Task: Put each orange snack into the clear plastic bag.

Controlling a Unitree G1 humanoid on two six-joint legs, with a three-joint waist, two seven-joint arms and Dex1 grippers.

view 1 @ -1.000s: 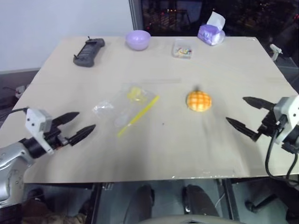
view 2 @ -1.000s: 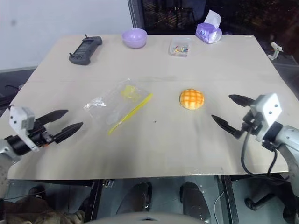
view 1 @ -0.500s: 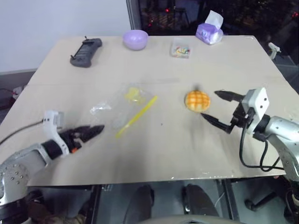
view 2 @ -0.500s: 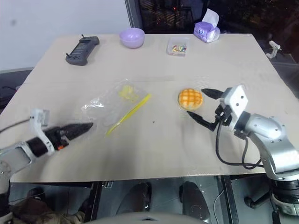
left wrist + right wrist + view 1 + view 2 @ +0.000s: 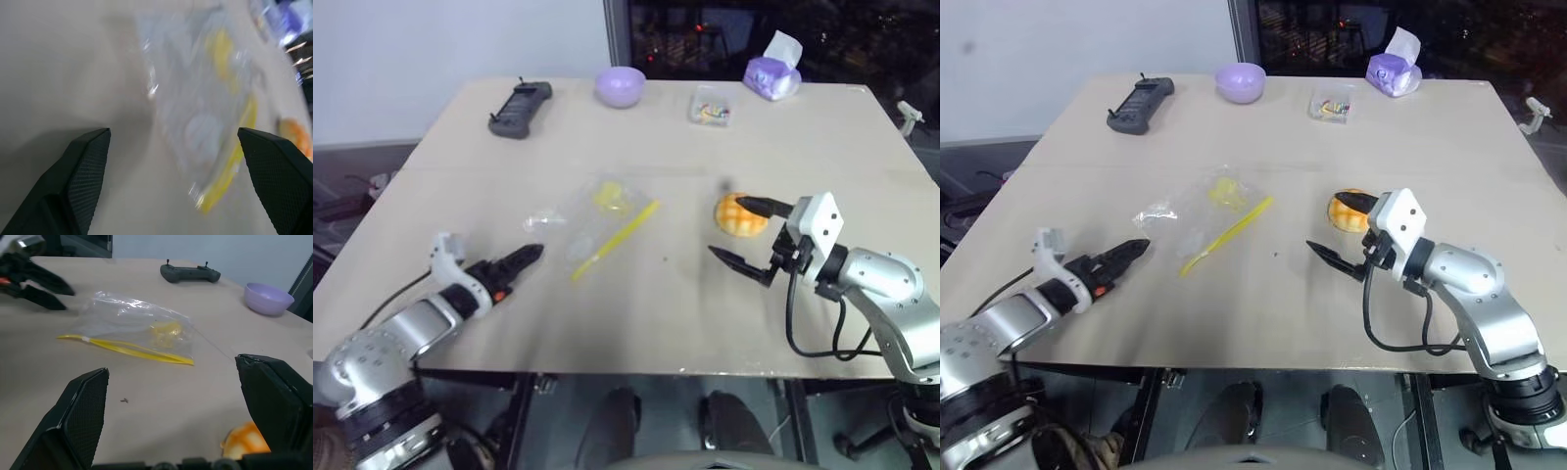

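Observation:
One orange snack (image 5: 744, 215), a domed bun with a grid top, lies right of the table's middle. My right gripper (image 5: 726, 227) stands open right beside it. One finger reaches over the bun's top and the other hangs nearer the front edge. The bun (image 5: 244, 443) shows low by one finger, not gripped. The clear plastic bag (image 5: 597, 217) lies flat left of the middle, its yellow strip toward the bun. My left gripper (image 5: 516, 269) is open and low over the table, pointing at the bag (image 5: 205, 98) a short way off.
Along the far edge lie a black controller (image 5: 519, 106), a lilac bowl (image 5: 620, 85), a small clear box of coloured bits (image 5: 710, 105) and a purple tissue pack (image 5: 773, 70). Bare tabletop (image 5: 646, 313) spreads between the bag, the bun and the front edge.
My right gripper has swung left from the table's right side up to the bun. My left gripper has rolled and sunk. The view has also shifted.

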